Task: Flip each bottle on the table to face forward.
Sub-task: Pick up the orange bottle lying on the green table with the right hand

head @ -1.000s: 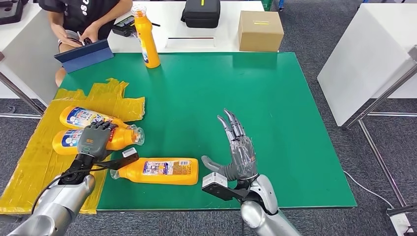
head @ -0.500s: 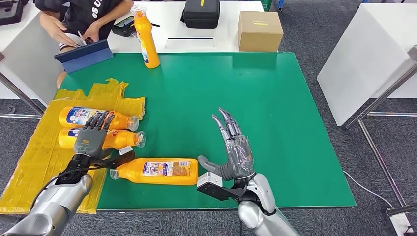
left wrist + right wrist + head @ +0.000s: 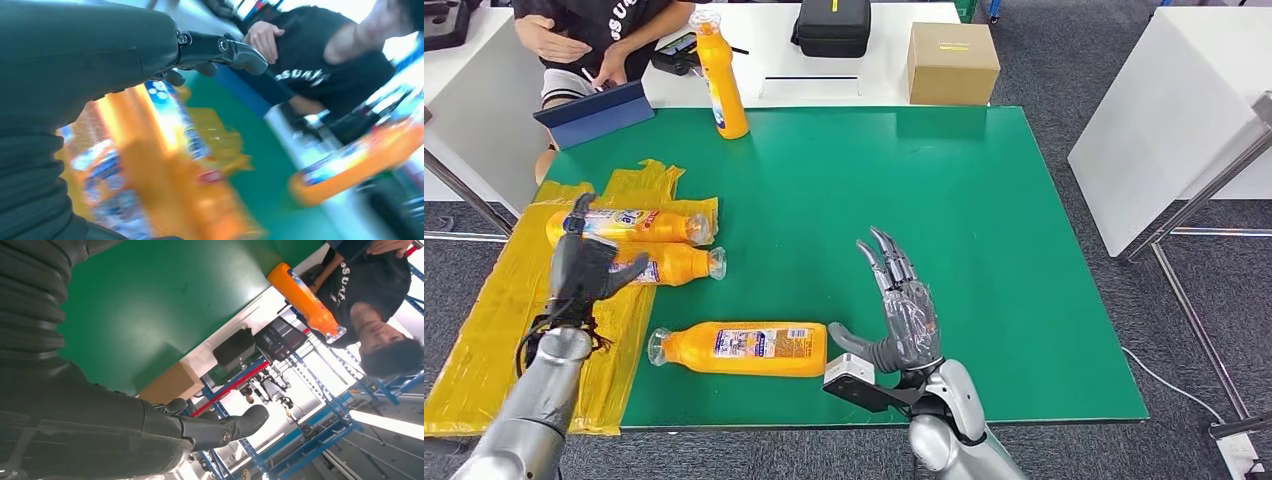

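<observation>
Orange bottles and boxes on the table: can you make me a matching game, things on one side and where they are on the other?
Things:
1. Upright orange plastic bottle
2. Orange bottle lying alone
3. Brown cardboard box
4. Black zipped case

Places:
A. On the white table, at the green mat's far edge
B. On the green mat, between the robot's hands
C. At the green mat's far left corner
D. On the white table, left of the box

Pairs: 1-C, 2-B, 3-A, 4-D

Behind the green table mat (image 3: 984, 250) we see a brown cardboard box (image 3: 953, 62), a black zipped case (image 3: 832, 27) beside it, and a seated person (image 3: 584, 35) behind a blue tablet stand (image 3: 594, 112).
</observation>
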